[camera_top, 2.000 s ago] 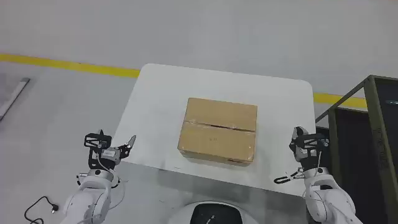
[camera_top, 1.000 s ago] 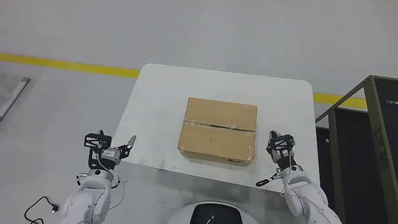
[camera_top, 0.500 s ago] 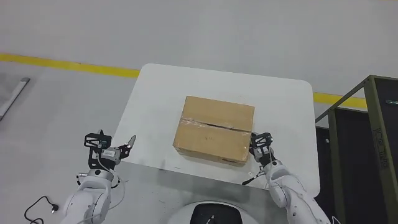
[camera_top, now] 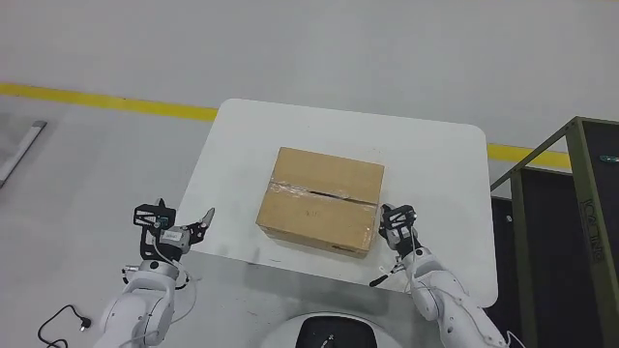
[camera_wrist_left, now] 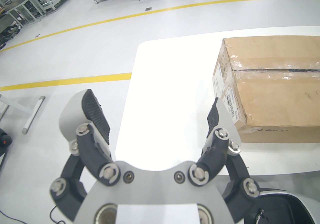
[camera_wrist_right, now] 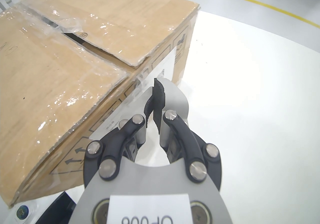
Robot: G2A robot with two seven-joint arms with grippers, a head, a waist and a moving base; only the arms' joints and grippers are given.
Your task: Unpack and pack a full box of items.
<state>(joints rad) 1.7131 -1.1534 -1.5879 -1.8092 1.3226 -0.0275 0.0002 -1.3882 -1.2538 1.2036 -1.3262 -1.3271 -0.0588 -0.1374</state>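
A closed brown cardboard box (camera_top: 319,201) with clear tape along its top seam sits slightly skewed in the middle of the white table (camera_top: 435,159). My right gripper (camera_top: 397,220) is shut, and its fingertips rest against the box's right side near the seam. The right wrist view has this gripper (camera_wrist_right: 157,86) against the labelled side of the box (camera_wrist_right: 62,55), where the tape is torn at the seam. My left gripper (camera_top: 176,220) stands open off the table's front left corner, empty. From the left wrist, that gripper (camera_wrist_left: 152,100) faces the box (camera_wrist_left: 275,90) across bare table.
A dark green metal frame (camera_top: 580,203) stands just right of the table. Yellow lines (camera_top: 106,101) cross the floor behind. A black cable (camera_top: 58,324) lies on the floor at the front left. There is free table room on every side of the box.
My right arm swung left from the table's right edge to the box's side. The box slid left and turned slightly. My left arm stayed put.
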